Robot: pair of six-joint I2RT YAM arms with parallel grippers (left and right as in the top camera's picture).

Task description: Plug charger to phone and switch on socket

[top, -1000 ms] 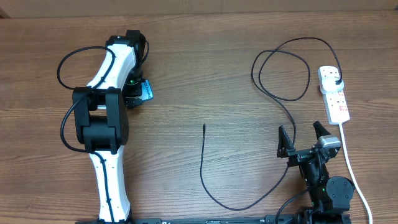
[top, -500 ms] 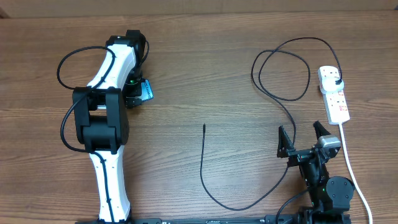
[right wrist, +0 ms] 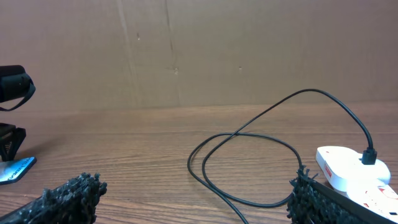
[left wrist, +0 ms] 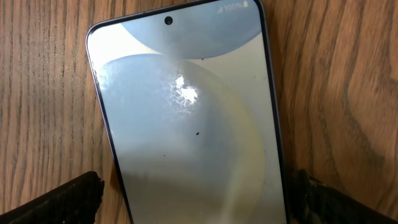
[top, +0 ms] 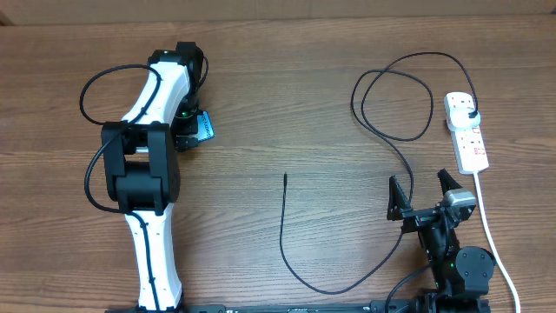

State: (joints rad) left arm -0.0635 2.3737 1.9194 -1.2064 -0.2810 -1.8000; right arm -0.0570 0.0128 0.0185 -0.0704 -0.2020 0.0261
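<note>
1. Table [top: 295, 87]: wood-grain top; carries every item below.
2. Charger [top: 282, 235]: thin black cable. Its plug sits in the far outlet of the socket, ahead and to the right of the right pincer. The cable loops ahead of that pincer, passes by its left finger, then sweeps left. The free tip [top: 285, 176] lies straight, its long axis pointing at the far table edge, between the pincers and well apart from both. Judged: left slack, awaiting pickup.
3. Socket [top: 466, 132]: white strip, just ahead and right of the right pincer, long axis running away from it. Judged: switch within that arm's reach.
4. Phone [left wrist: 186, 112]: flat, screen up, directly under the left pincer. Its long axis runs out from the wrist, slightly tilted, camera-hole end farthest. The port end shows to the right of the left pincer.
5. Left pincer [left wrist: 199, 205]: wide, one finger on each side of the phone; contact is not evident. Judged: placed to steady the phone.
6. Right pincer [top: 423, 193]: wide, holding nothing, raised near the robot's base.
</note>
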